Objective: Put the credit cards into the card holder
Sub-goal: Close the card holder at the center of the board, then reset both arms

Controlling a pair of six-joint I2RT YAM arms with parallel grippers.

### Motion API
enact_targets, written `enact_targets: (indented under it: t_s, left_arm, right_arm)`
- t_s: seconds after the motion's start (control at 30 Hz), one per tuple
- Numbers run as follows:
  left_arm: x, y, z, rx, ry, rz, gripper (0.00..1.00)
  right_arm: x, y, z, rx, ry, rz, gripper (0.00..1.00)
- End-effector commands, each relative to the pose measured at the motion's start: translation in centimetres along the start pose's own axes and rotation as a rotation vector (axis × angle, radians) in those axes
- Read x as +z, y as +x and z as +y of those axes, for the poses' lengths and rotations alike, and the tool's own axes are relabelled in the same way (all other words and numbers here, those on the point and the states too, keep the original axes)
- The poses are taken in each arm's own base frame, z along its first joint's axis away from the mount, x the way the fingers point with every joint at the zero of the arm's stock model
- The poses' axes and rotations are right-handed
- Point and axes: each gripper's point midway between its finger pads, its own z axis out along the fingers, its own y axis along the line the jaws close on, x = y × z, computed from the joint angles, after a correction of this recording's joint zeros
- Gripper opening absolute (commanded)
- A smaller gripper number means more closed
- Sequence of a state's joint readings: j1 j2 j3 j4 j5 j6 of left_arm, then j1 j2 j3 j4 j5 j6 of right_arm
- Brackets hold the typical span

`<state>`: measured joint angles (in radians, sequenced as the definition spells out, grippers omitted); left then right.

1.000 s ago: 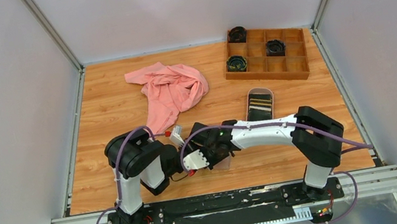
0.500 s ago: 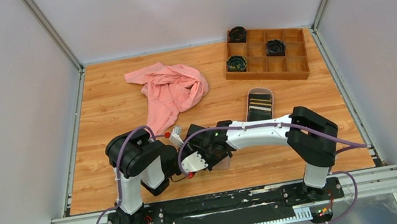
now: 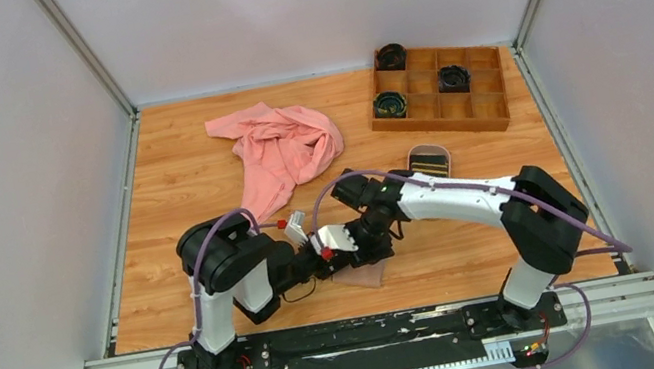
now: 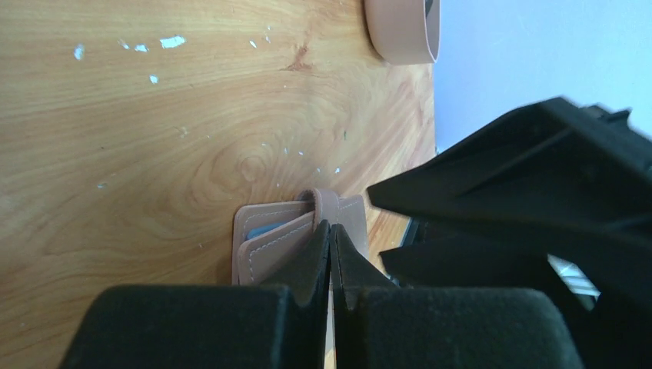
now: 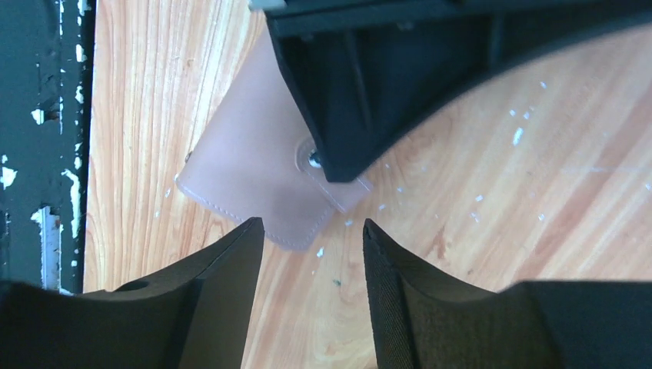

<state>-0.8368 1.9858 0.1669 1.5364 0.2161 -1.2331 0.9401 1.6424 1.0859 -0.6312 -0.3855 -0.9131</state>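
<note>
Right gripper opened, withdrawn; card holder just ahead.

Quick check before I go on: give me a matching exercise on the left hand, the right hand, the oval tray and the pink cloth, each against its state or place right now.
Things:
1. left hand
2. right hand
3. oval tray
4. pink cloth

States or places:
A. crumpled on the table, left of the wooden box
B. open and empty, over the edge of the card holder
C. shut, pinching the card holder's flap
D. just in front of the wooden box, with dark credit cards in it

Pairs: 1-C, 2-B, 3-D, 4-A
</note>
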Motion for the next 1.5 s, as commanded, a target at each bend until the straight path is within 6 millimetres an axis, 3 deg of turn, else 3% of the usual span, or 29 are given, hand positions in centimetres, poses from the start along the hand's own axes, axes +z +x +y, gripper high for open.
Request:
enact_targets:
  t_s: [0.0, 0.27, 0.47, 0.6, 0.77, 0.9, 1.0, 1.17, 1.33, 1.47]
  left_arm:
    - [-2.3, 4.0, 5.0, 0.03, -0.165, 0.144, 0.0]
    - [-1.8, 2.4, 2.9, 0.099, -0.144, 0.11, 0.1]
    - [-2.0, 0.8, 1.6, 0.205, -0.18, 0.08, 0.32]
    - [-2.3, -1.0, -1.1, 0.304, -0.166, 0.044, 0.45]
    - [-3.2, -3.3, -4.5, 0.437, -0.17, 0.008, 0.64]
    - [-4.4, -5.1, -7.4, 0.559, -0.172, -0.015, 0.68]
    - [-6.2, -7.1, -9.4, 0.647, -0.201, -0.056, 0.75]
    - [-11.3, -11.7, -13.1, 0.811, -0.312, -0.194, 1.0]
    - [-16.5, -14.6, -18.4, 0.861, -0.277, -0.333, 1.0]
    - [-18.9, -15.4, -21.0, 0.89, -0.274, -0.362, 1.0]
  right_arm:
    - [-2.0, 0.0, 1.1, 0.041, -0.038, -0.083, 0.55]
    - [-6.0, 1.1, -0.3, 0.074, 0.039, -0.148, 0.57]
    - [-10.7, 2.8, -2.2, 0.138, 0.188, -0.207, 0.58]
    - [-14.3, 4.5, -3.3, 0.194, 0.314, -0.236, 0.6]
    - [-19.4, 6.2, -3.9, 0.268, 0.494, -0.275, 0.72]
    - [-24.0, 7.4, -4.6, 0.433, 0.62, -0.343, 0.85]
    - [-26.9, 7.5, -4.4, 0.517, 0.688, -0.414, 0.92]
    - [-29.9, 7.1, -3.7, 0.617, 0.753, -0.471, 0.97]
    - [-31.9, 6.7, -3.5, 0.755, 0.816, -0.546, 0.97]
    - [-32.6, 5.4, -2.6, 0.721, 0.802, -0.583, 0.95]
